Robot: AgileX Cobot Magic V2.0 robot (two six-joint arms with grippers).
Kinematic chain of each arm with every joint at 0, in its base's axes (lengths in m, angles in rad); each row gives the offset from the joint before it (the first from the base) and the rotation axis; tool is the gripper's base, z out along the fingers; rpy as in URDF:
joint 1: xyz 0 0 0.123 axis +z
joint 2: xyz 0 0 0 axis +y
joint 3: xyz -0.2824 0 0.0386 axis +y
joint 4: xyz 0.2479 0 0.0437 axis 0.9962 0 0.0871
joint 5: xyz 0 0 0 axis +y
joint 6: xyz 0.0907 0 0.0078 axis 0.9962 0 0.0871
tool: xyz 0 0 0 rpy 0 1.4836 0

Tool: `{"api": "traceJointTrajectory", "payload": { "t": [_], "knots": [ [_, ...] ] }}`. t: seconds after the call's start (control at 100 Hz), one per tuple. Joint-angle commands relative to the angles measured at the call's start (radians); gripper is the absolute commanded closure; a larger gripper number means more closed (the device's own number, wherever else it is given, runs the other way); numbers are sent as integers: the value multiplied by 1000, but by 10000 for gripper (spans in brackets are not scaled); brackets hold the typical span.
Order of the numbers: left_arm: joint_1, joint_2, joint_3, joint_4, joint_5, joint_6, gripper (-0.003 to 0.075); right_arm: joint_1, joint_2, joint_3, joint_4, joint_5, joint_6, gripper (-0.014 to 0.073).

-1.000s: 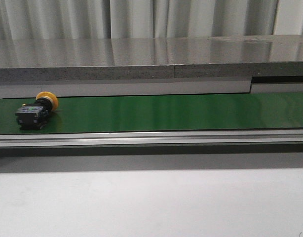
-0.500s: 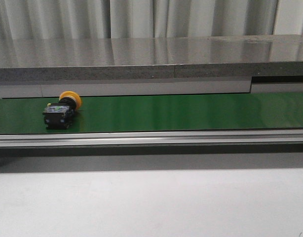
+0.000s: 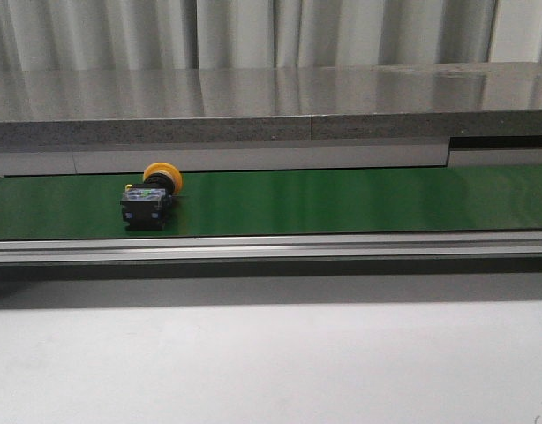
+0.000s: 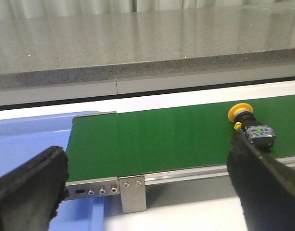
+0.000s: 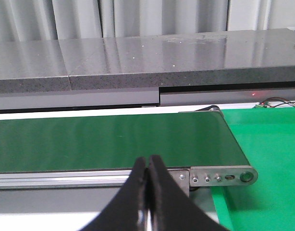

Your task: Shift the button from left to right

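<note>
The push-button [image 3: 150, 196] is lying on its side on the green conveyor belt [image 3: 342, 201] toward the table's left end, awaiting pickup, while the left end effector [image 4: 152, 192] is gaping wide, empty, and the right end effector [image 5: 147, 192] is pinching closed on nothing.

Green conveyor belt [image 3: 342, 201]; grey stone ledge [image 3: 253, 110] behind; blue tray [image 4: 27, 144].

The green conveyor belt [image 3: 342, 201] carries the button [image 3: 150, 196], which lies on its side near the belt's left part.
</note>
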Motion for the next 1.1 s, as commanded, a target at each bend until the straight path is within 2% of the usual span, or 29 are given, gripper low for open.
{"api": "traceJointTrajectory", "payload": {
  "t": [0.0,0.17,0.27,0.41,0.6,0.65,0.91,1.09],
  "knots": [
    [-8,7,-29,-14,-86,2,81,-1,-19,-14,-9,-90,-5,662],
    [-8,7,-29,-14,-86,2,85,-1,-19,-14,-9,-90,-5,662],
    [-8,7,-29,-14,-86,2,136,-1,-19,-14,-9,-90,-5,662],
    [-8,7,-29,-14,-86,2,321,-1,-19,-14,-9,-90,-5,662],
    [-8,7,-29,-14,-84,2,673,-1,-19,-14,-9,-98,-5,662],
    [-8,7,-29,-14,-84,2,741,-1,-19,-15,-9,-117,-5,662],
    [-8,7,-29,-14,-84,2,741,-1,-19,-19,-9,-194,-5,662],
    [-8,7,-29,-14,-84,2,741,-1,-1,-108,-9,-162,-5,662]
  ]
}}
